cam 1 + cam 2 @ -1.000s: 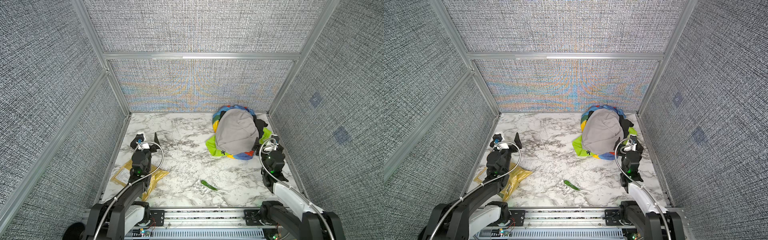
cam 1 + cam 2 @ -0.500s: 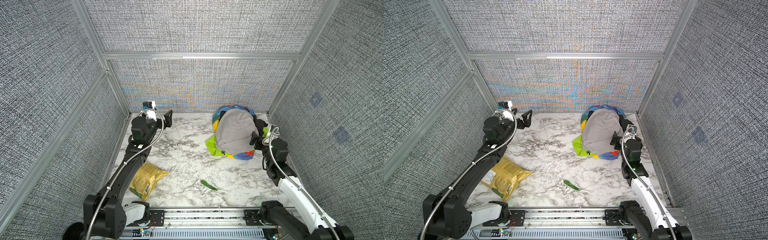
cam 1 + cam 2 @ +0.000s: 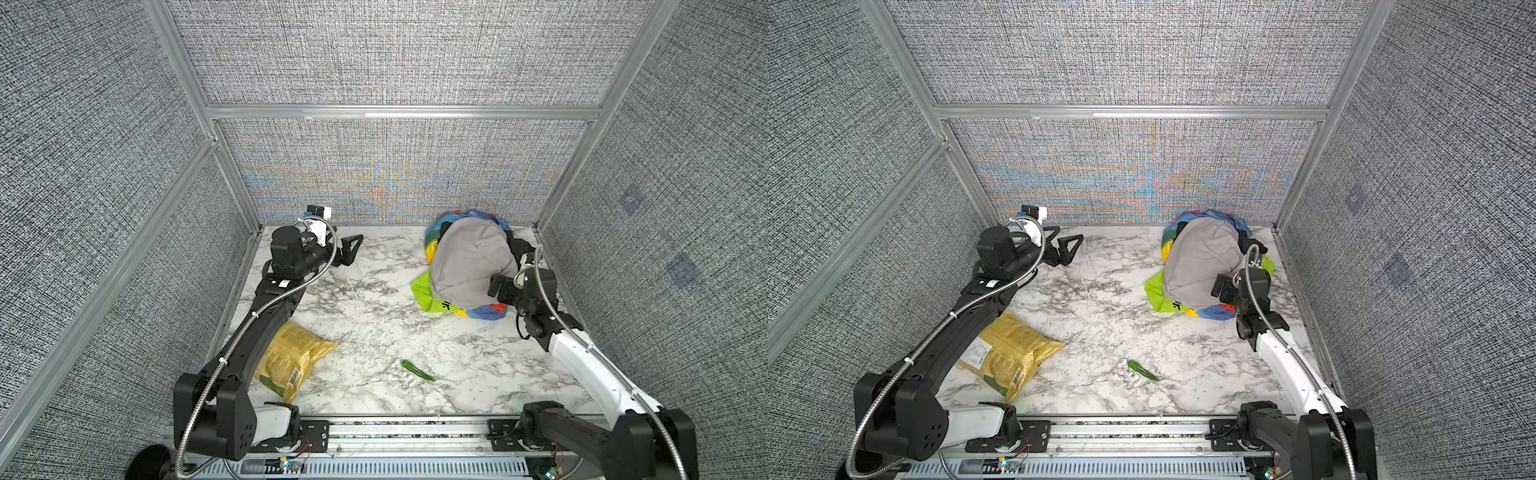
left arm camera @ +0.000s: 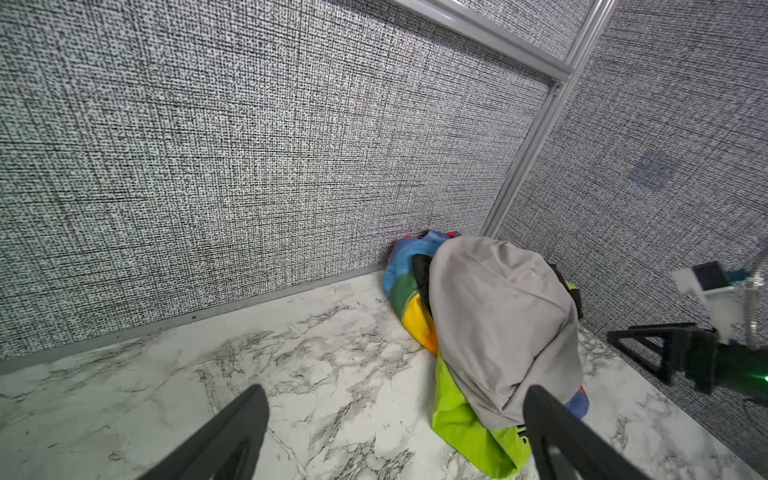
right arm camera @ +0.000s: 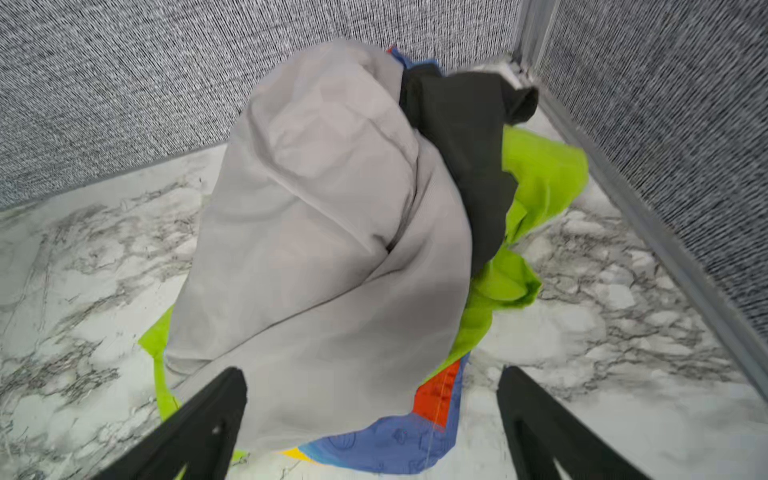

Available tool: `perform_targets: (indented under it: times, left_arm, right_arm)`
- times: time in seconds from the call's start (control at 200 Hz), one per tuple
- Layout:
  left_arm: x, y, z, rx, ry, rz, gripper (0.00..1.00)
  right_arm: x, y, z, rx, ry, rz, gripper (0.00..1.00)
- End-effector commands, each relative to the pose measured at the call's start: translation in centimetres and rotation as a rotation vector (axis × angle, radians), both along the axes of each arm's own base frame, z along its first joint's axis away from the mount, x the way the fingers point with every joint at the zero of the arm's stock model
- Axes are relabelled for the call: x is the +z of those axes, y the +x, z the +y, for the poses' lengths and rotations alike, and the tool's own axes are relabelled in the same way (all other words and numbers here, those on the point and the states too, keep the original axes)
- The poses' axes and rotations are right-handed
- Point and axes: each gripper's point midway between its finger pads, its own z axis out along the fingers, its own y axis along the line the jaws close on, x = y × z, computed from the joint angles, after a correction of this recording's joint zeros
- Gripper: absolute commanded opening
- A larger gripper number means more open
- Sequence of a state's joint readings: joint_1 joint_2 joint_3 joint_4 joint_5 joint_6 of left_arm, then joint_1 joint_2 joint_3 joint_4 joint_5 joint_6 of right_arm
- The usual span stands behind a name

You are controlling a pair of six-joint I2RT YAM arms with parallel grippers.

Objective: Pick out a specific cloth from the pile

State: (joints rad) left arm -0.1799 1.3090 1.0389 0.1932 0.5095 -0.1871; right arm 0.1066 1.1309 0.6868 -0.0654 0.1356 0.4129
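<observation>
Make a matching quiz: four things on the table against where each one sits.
Things:
1. grey cloth
2. lime-green cloth
3. yellow bag
4. small green item

Places:
a. front middle of the table
b. topmost on the pile
c. left side of the table in both top views
d. peeking out from under the pile's edges

Pairs: 1-b, 2-d, 3-c, 4-a

The lime-green cloth [image 3: 422,291] lies mostly hidden under the grey cloth [image 3: 469,262] — only edges show; its dark logo [image 3: 445,306] is too small to read.
</observation>
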Motion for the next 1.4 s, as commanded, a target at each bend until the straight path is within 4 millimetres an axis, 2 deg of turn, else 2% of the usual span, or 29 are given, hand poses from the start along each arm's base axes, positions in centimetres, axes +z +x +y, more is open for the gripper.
perform_targets:
  times: [0.0,0.21,0.235,0.245,0.26,0.475,0.535,0.575,0.625,0.675,0.766,0.851,1.056,1.206,1.306,1.396]
  left_arm:
    - [0.8,-1.1,-0.9,-0.069,-0.041,-0.009,0.99]
    - [0.2,-0.6,-1.1,-0.067,-0.056,0.035,0.99]
    - [0.1,-0.4,-1.1,-0.058,-0.055,0.045,0.99]
    - [0.1,-0.4,-1.0,-0.056,-0.055,0.047,0.99]
    - [0.0,-0.3,-1.0,-0.053,-0.054,0.052,0.99]
    - [-0.4,-0.2,-1.1,-0.038,-0.035,0.062,0.99]
    - [-0.5,-0.1,-1.1,-0.036,-0.031,0.063,0.99]
    - [-0.7,-0.1,-1.0,-0.034,-0.030,0.068,0.99]
    - [-0.7,0.0,-1.1,-0.033,-0.030,0.070,0.99]
    - [-0.7,0.0,-1.1,-0.034,-0.030,0.070,0.99]
    - [-0.8,0.0,-1.1,-0.034,-0.029,0.071,0.99]
    - [-0.7,0.0,-1.1,-0.034,-0.030,0.070,0.99]
    - [-0.5,-0.1,-1.0,-0.031,-0.029,0.064,0.99]
    - [-0.5,-0.1,-1.1,-0.035,-0.031,0.064,0.99]
    - [-0.4,-0.2,-1.1,-0.035,-0.034,0.062,0.99]
    - [-0.2,-0.3,-1.2,-0.038,-0.037,0.057,0.99]
  right_arm:
    - [-1.0,0.3,1.0,0.019,0.067,0.053,0.99]
    - [-1.9,3.5,1.8,0.057,0.070,0.135,0.99]
    - [-2.6,3.7,2.1,0.070,0.076,0.166,0.99]
    - [-2.0,4.3,2.2,0.074,0.078,0.156,0.99]
    - [-2.0,4.6,2.4,0.077,0.081,0.163,0.99]
    - [-5.3,6.9,4.2,0.049,0.092,0.241,0.99]
    - [-6.1,7.3,4.3,0.036,0.082,0.272,0.87]
    - [-6.4,7.5,4.2,0.028,0.076,0.287,0.74]
    - [-6.5,7.7,3.9,0.010,0.067,0.290,0.52]
    - [-6.2,7.7,3.5,-0.008,0.060,0.282,0.37]
    - [-4.5,7.9,2.8,-0.037,0.044,0.247,0.14]
    - [-1.7,8.2,2.2,-0.059,0.023,0.186,0.05]
    - [6.2,9.4,-0.3,-0.136,-0.062,0.056,0.04]
    - [11.6,11.4,-2.3,-0.186,-0.096,-0.050,0.04]
    - [13.5,12.7,-4.7,-0.254,-0.135,-0.057,0.04]
    - [13.9,13.6,-6.7,-0.301,-0.146,-0.043,0.04]
